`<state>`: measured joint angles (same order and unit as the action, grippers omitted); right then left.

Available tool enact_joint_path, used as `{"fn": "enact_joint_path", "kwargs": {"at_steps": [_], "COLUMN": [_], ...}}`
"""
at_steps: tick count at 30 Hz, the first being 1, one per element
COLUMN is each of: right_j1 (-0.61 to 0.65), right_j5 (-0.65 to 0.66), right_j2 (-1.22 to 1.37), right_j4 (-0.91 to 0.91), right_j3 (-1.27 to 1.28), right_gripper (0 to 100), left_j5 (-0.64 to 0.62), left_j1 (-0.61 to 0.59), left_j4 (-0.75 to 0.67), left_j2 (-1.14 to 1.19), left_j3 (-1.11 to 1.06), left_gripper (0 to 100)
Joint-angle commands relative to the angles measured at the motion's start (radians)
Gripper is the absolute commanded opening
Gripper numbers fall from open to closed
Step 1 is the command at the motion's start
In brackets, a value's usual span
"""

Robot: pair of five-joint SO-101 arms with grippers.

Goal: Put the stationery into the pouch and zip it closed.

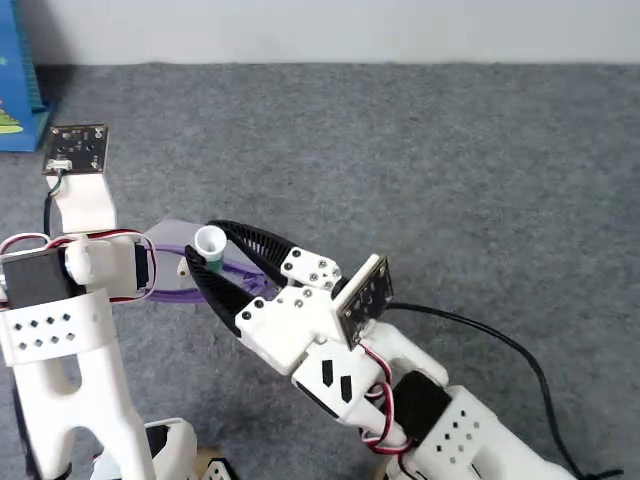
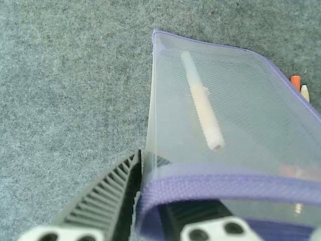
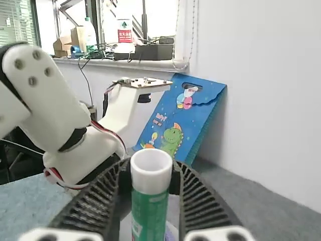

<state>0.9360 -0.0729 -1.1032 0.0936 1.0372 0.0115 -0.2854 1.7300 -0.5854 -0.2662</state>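
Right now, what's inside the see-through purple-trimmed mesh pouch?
A white pen-like stick lies inside the see-through purple-trimmed mesh pouch. Its purple zipper band covers whatever sits near the opening.

The grey carpeted table [image 1: 450, 150] carries a purple-trimmed pouch [image 2: 251, 115] and blue bag [image 1: 15, 90].

A: Open ground?
B: A wide stretch of grey bench [image 1: 450, 150] lies open on the far and right sides. A black cable [image 1: 480, 335] trails by the right arm's base.
A: Blocks?
B: The left arm [image 1: 70, 300] is just beside the pouch [image 1: 170, 270], its jaws pinching the pouch edge. The right gripper [image 1: 203, 245] hangs over the pouch, jaws closed round the glue stick [image 1: 210, 240]. A pen [image 2: 203, 108] lies inside the pouch. A blue paper bag [image 1: 15, 90] stands at the far left corner.
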Motion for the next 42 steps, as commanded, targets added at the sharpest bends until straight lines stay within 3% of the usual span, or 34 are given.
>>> {"fn": "enact_joint_path", "kwargs": {"at_steps": [1, 15, 21, 29, 32, 38, 42], "right_j1": [0.004, 0.001, 0.007, 0.007, -0.005, -0.137, -0.237], "right_j5": [-0.006, 0.005, 0.106, 0.100, -0.011, -0.195, -0.219], "right_j2": [-0.013, 0.154, 0.137, -0.027, -0.091, -0.140, -0.139], "right_j4": [-0.099, -0.340, -0.331, 0.005, 0.245, 0.731, 0.921], "right_j3": [0.018, 0.109, 0.124, 0.098, 0.020, -0.166, -0.163], "right_gripper": [0.7, 1.1, 17.5, 18.8, 18.8, 18.8, 18.8], "left_j5": [-0.005, -0.005, -0.005, -0.005, -0.005, -0.005, -0.005], "left_j1": [-0.005, -0.011, -0.011, -0.009, -0.009, -0.011, -0.011], "left_j4": [0.021, 0.021, 0.021, 0.021, 0.021, 0.021, 0.021], "left_j2": [-0.017, -0.014, -0.015, -0.015, -0.015, -0.015, -0.015], "left_j3": [0.019, 0.018, 0.018, 0.018, 0.018, 0.016, 0.016], "left_gripper": [1, 1, 1, 1, 1, 1, 1]}}
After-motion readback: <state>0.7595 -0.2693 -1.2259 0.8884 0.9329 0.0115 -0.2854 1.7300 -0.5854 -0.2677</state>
